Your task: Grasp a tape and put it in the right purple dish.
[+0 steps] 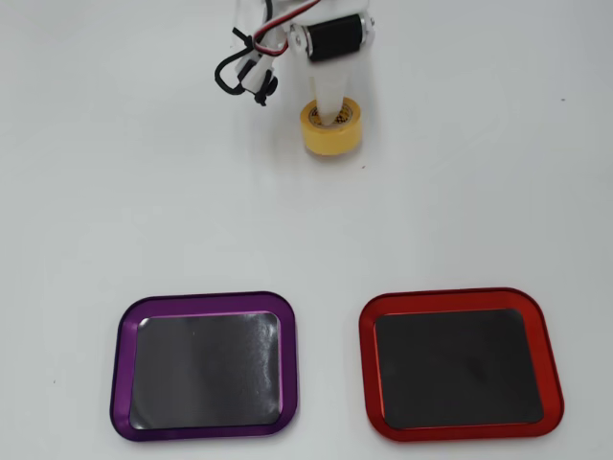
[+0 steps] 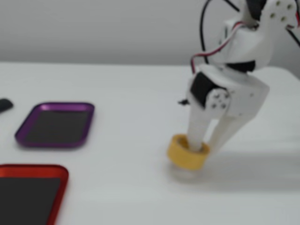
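Note:
The yellow-orange tape (image 1: 329, 140) is held just above the white table at the top middle of the overhead view. It also shows in the fixed view (image 2: 183, 156), low and right of centre, slightly tilted. My gripper (image 1: 335, 116) has closed on it and is lifting it. In the fixed view the gripper (image 2: 206, 147) has one white finger (image 2: 197, 131) inside the core and the other (image 2: 225, 133) outside the roll's right wall, closed on that wall. The purple dish (image 1: 120, 364) sits at the lower left of the overhead view, and at the left of the fixed view (image 2: 23, 137), empty and far from the tape.
A red-rimmed tray (image 1: 551, 364) with a dark mat sits beside the purple one, at the lower right of the overhead view and the lower left of the fixed view (image 2: 58, 187). A small dark object (image 2: 3, 105) lies at the fixed view's left edge. Cables (image 1: 235, 72) hang off the arm.

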Available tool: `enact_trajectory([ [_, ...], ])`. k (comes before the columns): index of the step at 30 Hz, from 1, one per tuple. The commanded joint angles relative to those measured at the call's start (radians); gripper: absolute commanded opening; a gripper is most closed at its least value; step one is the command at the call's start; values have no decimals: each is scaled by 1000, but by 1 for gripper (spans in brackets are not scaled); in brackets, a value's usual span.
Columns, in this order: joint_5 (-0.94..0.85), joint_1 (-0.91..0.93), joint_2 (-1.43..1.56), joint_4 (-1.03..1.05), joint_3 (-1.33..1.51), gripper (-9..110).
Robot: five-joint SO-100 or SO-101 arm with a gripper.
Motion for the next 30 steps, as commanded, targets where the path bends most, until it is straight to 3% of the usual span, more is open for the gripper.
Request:
enact_trajectory([
  [1, 41, 5, 190, 9, -64, -1],
  [5, 44, 9, 376, -17, -75, -1],
  [12, -14, 107, 448, -288, -44, -1],
  [18, -58, 216, 161, -420, -114, -1],
  [30, -57, 262, -354, -423, -532, -1],
])
